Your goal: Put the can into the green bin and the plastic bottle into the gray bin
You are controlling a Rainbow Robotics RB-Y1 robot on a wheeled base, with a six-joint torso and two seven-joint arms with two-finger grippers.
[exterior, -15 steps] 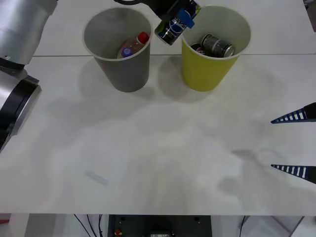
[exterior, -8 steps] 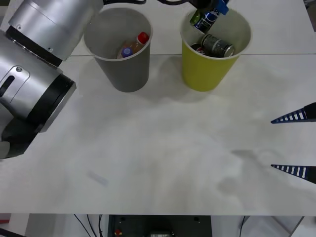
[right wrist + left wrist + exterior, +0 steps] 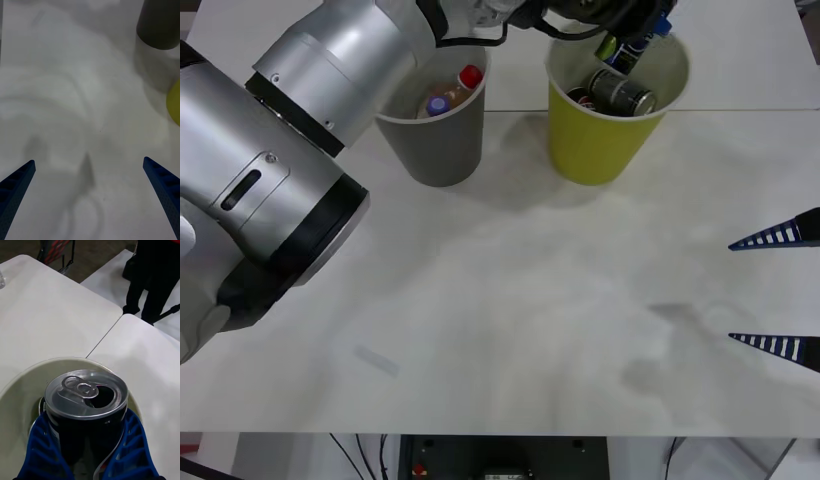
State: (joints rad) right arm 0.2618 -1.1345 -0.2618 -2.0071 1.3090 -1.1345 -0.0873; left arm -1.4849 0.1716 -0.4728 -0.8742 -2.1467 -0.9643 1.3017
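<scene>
Shiny metal can (image 3: 87,405); ribbed left claw (image 3: 88,453); matt table (image 3: 530,300).

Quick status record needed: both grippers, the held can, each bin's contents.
left gripper: over the green bin, shut on the can
the can: dark body, silver top, tab opened
green bin contents: a dark can, something red beside it
gray bin contents: plastic bottle, red cap
right gripper: open, idle above table

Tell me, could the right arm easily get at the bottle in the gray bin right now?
Probably not: the right gripper waits open, low at the table's right edge, and the bottle lies deep inside the gray bin.
</scene>
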